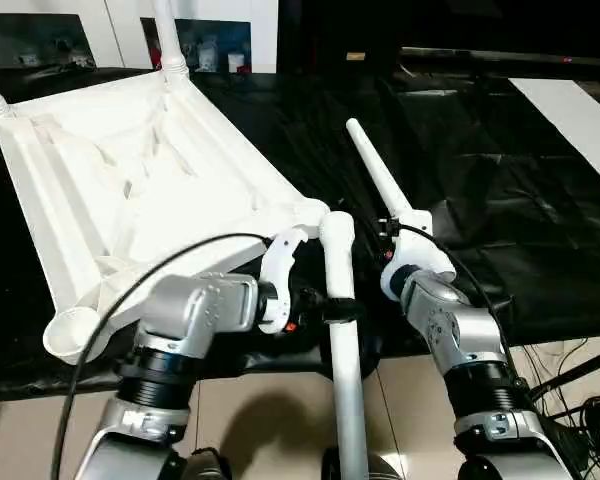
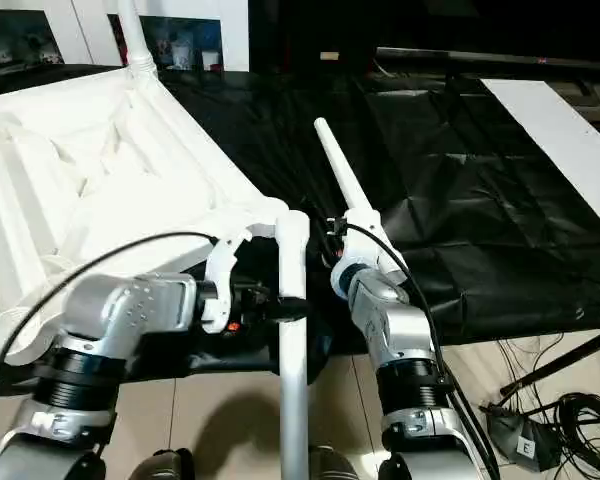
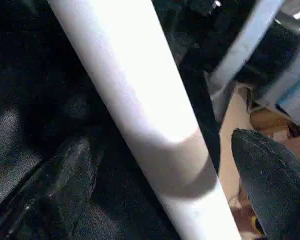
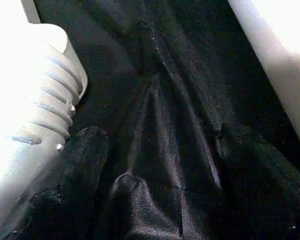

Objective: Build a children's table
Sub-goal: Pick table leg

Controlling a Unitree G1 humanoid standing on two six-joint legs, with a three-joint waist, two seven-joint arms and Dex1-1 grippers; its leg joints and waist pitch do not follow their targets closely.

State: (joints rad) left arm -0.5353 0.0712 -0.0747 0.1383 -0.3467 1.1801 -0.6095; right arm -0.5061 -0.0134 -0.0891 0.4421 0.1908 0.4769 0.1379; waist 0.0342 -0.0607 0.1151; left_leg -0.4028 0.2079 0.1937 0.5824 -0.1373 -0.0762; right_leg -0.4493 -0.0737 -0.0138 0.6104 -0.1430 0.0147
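The white table top point(image 1: 130, 170) lies upside down on black cloth, ribs up. Two legs point(image 1: 170, 40) stand in its far corner sockets. My left gripper point(image 1: 337, 310) is shut on a third leg point(image 1: 342, 380). That leg's thick end is at the top's near right corner point(image 1: 315, 215), and its thin end slants down towards me. In the left wrist view this leg point(image 3: 140, 100) runs between the fingers point(image 3: 275, 185). A fourth leg point(image 1: 380, 175) lies on the cloth. My right gripper point(image 1: 380, 250) is open beside its thick end, with cloth between the fingers point(image 4: 85, 150) and a ribbed leg end point(image 4: 35, 100) beside one of them.
The black cloth point(image 1: 480, 200) covers the work table, whose front edge runs just behind my forearms. A white panel point(image 1: 575, 115) lies at the far right. Cables point(image 1: 590, 410) trail on the light floor at the lower right. The top's near left socket point(image 1: 70, 335) stands open.
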